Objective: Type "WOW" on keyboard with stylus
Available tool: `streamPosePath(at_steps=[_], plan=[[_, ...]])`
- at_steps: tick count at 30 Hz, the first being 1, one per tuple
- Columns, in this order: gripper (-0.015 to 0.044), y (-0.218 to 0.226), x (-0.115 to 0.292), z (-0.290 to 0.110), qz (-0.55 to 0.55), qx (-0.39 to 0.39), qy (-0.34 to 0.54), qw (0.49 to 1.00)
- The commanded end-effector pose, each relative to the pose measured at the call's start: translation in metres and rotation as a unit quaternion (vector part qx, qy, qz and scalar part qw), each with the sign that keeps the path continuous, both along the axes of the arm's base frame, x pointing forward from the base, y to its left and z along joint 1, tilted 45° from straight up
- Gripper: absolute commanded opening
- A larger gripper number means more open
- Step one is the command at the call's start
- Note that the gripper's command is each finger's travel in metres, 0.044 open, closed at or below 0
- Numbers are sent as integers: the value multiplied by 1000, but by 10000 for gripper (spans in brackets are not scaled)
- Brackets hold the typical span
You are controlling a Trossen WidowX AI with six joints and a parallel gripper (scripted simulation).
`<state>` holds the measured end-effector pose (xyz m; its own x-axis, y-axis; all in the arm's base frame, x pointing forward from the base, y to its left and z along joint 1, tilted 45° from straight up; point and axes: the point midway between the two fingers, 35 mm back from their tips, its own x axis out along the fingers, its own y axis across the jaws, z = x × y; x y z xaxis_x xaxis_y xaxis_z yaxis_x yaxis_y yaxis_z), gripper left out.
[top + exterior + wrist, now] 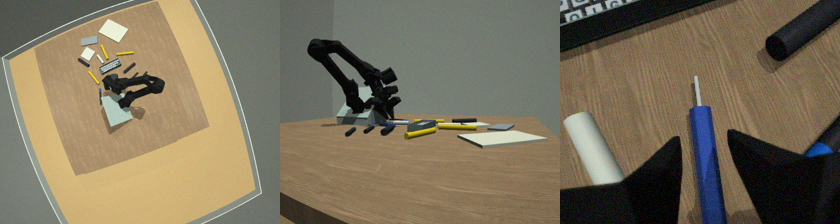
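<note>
The gripper (704, 150) hangs low over the desk (425, 168) with its jaws partly open, one black finger (655, 175) on either side of the blue stylus (707, 160) and a visible gap between each finger and the barrel, so it holds nothing. The stylus lies flat on the wood, its thin white tip (697, 90) pointing toward the keyboard (620, 15), whose dark edge and a few white keys show at the top of the wrist view (the letters are too cropped to read). A white cylinder (591, 148) lies just left of the left finger, and a dark cylinder (802, 31) lies up and to the right, well apart from the stylus. In the top view the arm (137, 85) folds back over its grey wedge-shaped base (114, 111), with the keyboard (110, 66) just beyond the wrist and yellow cylinders (125, 53) and pale flat pads (113, 30) scattered farther out.
</note>
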<state>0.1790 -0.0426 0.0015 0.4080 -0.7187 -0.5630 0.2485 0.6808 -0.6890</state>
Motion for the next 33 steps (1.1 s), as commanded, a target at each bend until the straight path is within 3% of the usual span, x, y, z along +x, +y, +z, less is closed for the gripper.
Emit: streamPosePath(at_steps=[1,33], plan=[[150,-3,-1,-2,0,-4,2,1000],[150,-17,-3,-15,0,-5,2,1000]])
